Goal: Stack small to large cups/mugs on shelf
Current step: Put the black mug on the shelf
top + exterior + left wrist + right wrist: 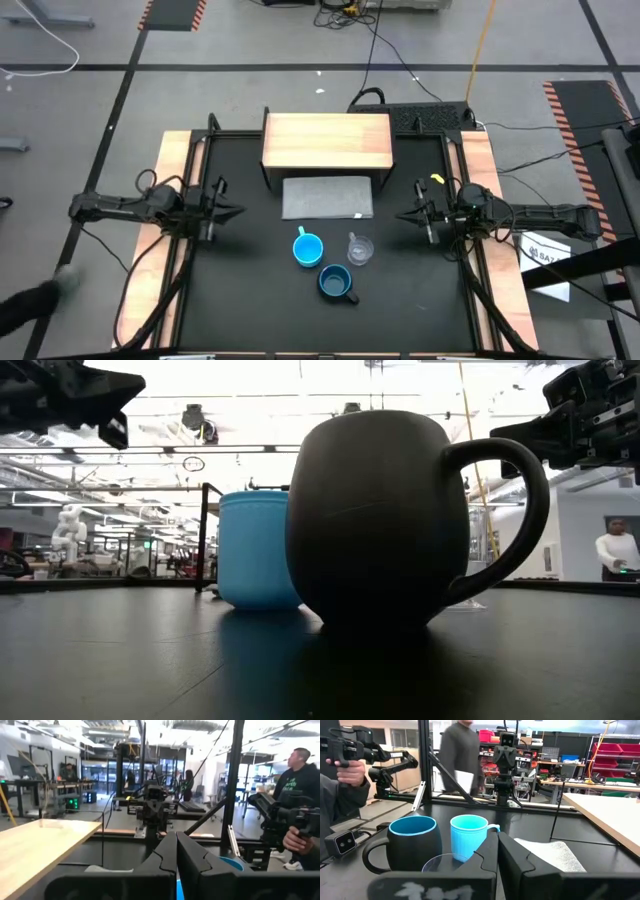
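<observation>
Black tabletop (240, 290) carries everything, with the wooden-topped shelf (326, 140) at its far side and a grey mat (327, 197) just in front of the shelf. Near the mat stand the light-blue mug (307, 249), the clear cup (360, 250) and the navy mug (335, 284), none on the shelf yet. The left gripper (235, 211) and right gripper (402, 216) hover either side of the mat, fingers closed on nothing. No step seems begun; next, I judge, one gripper must open and go to the light-blue mug first.
</observation>
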You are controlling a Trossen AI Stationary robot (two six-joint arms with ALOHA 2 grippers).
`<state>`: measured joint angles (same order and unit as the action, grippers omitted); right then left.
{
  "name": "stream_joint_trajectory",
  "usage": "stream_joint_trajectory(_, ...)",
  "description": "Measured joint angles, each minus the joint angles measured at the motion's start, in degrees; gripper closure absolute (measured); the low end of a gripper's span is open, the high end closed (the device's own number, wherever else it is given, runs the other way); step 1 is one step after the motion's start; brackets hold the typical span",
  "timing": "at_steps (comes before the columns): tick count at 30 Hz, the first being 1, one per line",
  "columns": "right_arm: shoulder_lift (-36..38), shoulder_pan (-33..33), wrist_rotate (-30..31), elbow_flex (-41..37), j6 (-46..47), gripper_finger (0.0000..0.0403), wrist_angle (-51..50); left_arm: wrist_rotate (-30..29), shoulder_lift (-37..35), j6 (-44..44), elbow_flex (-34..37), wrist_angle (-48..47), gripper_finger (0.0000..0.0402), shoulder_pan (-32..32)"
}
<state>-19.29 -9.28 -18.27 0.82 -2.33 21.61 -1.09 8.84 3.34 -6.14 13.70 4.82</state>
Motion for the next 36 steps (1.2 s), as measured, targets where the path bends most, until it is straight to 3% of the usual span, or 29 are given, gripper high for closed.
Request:
stream_joint_trajectory(10, 0.0, 0.0, 0.2, 0.0, 1.8, 0.0403, 0.0, -0.3, 22.7, -6.3, -10.7, 8.9, 0.0382, -1.5)
stream_joint_trajectory(16, 0.0, 0.0, 0.2, 0.0, 5.1, 0.0403, -0.1, 9.6, 35.0, -4.6, -15.8, 13.6, 0.0397, -5.7)
stream_joint_trajectory(25, 0.0, 0.0, 0.2, 0.0, 6.1, 0.0403, -0.1, 19.0, 50.2, -2.8, -24.6, 13.4, 0.0398, -7.4)
stream_joint_trajectory(36, 0.0, 0.0, 0.2, 0.0, 6.0, 0.0403, 0.0, 25.2, 61.5, -1.6, -32.3, 13.1, 0.0400, -7.3)
